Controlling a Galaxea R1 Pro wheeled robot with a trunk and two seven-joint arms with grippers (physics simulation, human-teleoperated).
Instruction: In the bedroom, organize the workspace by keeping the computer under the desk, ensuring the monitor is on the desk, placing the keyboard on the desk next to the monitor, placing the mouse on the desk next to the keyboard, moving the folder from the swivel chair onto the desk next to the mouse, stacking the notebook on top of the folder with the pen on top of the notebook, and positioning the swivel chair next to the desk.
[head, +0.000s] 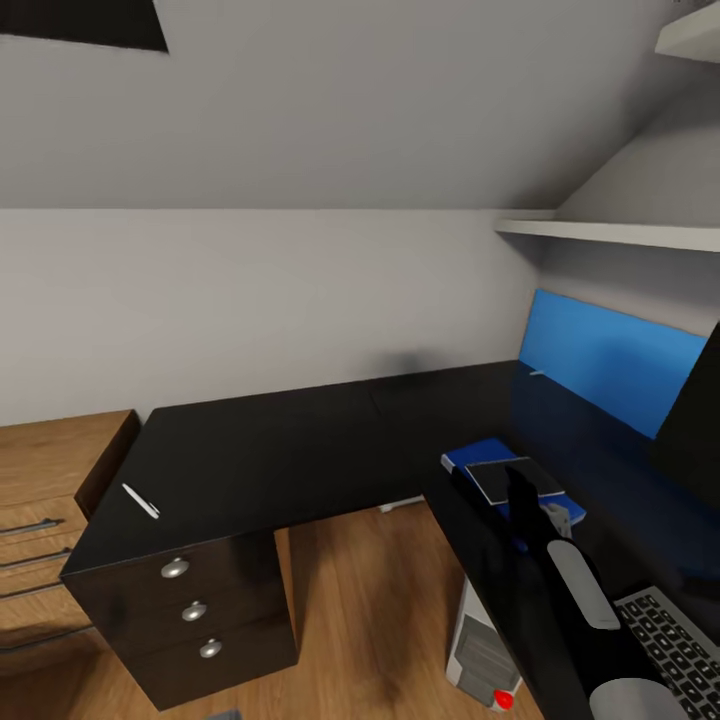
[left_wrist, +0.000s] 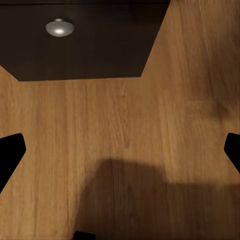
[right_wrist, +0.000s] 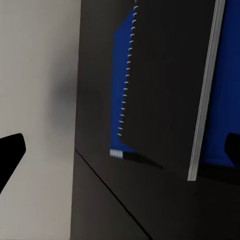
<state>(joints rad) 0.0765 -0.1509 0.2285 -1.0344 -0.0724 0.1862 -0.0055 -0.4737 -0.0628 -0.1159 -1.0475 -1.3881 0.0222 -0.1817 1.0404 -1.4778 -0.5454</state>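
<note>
Head view: right hand (head: 522, 492) hangs over the notebook (head: 512, 478), which lies on the blue folder (head: 474, 456) on the desk (head: 270, 450); can't tell its grip there. Pen (head: 140, 500) sits far off above the drawers, computer (head: 478, 655) underneath, keyboard (head: 672, 645) near. Left wrist: fingers (left_wrist: 11, 155) spread over wood floor (left_wrist: 125, 140). Right wrist: fingers (right_wrist: 10, 152) spread, released, notebook (right_wrist: 165, 80) on folder (right_wrist: 122, 90).

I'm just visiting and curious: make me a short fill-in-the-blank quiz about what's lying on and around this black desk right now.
1. The grey notebook lies on top of the blue ____.
2. The white pen lies on the desk above the drawer unit, which has ____ round silver knobs.
3. The white computer stands on the wooden ____ under the desk.

Missing words: folder; three; floor
</note>
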